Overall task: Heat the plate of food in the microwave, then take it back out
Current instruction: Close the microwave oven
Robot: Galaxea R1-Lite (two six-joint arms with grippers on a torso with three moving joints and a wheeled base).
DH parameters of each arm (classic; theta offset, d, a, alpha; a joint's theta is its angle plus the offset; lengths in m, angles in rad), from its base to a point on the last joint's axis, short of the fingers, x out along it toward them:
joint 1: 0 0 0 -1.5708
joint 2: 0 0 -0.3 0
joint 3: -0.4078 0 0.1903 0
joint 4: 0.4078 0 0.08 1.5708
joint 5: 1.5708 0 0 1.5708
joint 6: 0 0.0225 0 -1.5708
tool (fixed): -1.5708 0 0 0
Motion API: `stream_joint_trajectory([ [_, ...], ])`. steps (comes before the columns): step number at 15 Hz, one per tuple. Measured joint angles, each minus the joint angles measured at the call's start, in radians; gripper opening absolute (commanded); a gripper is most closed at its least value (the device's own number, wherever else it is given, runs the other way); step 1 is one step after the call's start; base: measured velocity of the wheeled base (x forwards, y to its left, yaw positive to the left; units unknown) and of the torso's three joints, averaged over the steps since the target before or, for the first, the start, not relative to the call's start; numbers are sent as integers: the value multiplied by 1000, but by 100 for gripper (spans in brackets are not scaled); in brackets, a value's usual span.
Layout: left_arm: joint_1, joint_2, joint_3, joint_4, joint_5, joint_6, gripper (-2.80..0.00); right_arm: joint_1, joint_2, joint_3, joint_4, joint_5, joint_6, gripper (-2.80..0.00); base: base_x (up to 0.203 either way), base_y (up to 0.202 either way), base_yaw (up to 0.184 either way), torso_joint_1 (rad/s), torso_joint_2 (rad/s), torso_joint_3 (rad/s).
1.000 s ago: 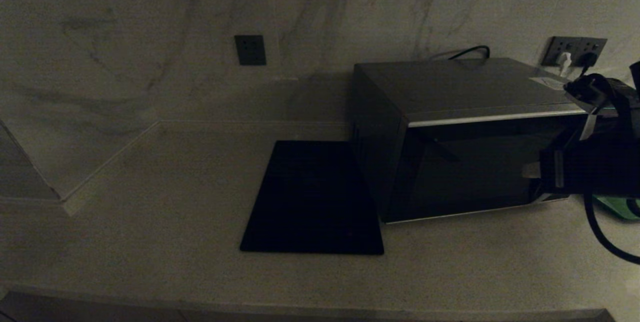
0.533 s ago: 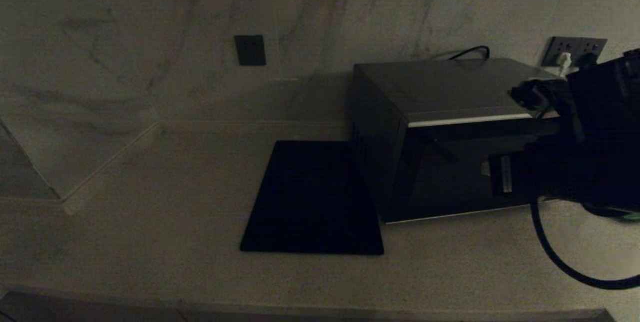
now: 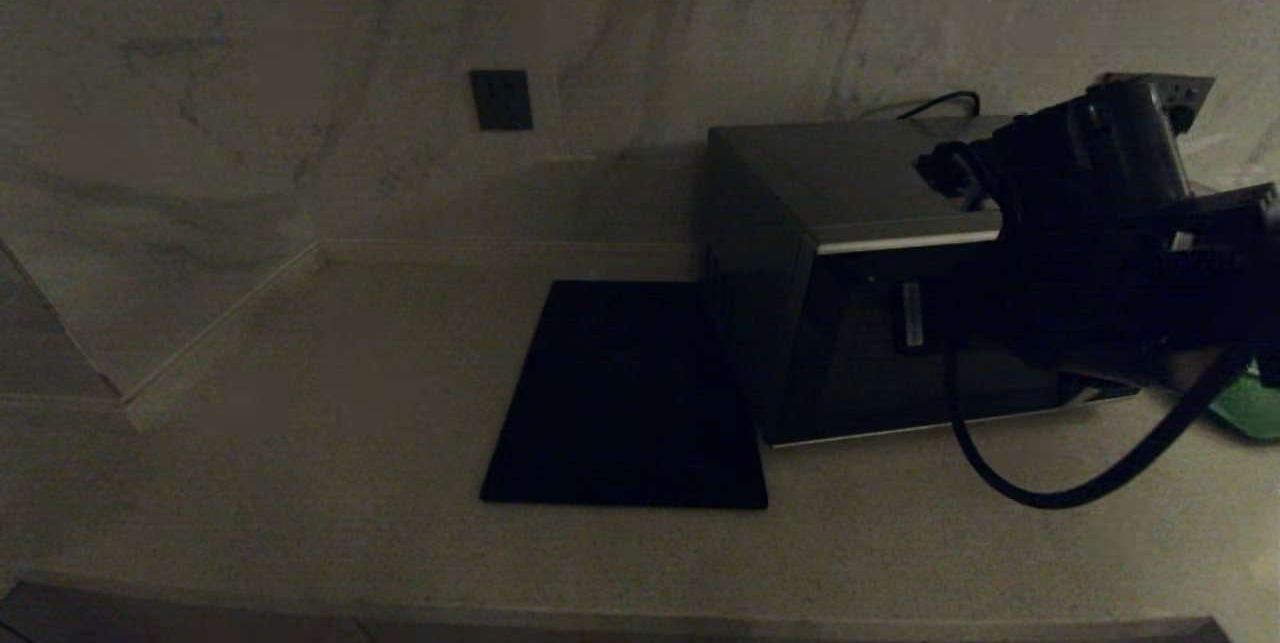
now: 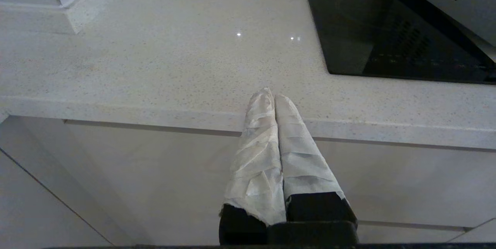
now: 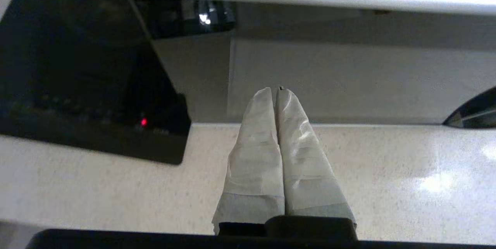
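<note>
The left gripper (image 4: 274, 96) is parked low by the counter (image 4: 155, 59) edge, fingers together, holding nothing. The right gripper (image 5: 276, 90) is up at the microwave (image 3: 860, 283) door, fingers pressed together and empty. The door sits dead ahead at 12 o'clock, its silver bar running side to side. The mat (image 3: 625, 398) lies at 10 o'clock. Open counter is below. I see no plate.

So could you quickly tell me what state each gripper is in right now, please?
Left gripper: shut, holding nothing, parked at the counter's front edge.
Right gripper: shut, holding nothing, in front of the microwave door.
</note>
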Motion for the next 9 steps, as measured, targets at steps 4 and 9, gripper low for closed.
stream_joint_trajectory([
  [4,0,0,0,0,0,0,-280,3,47,-51,-3,-28,1,-280,0,0,0,0,0,0],
  [9,0,0,0,0,0,0,-280,4,85,-107,-2,-35,1,-280,0,0,0,0,0,0],
])
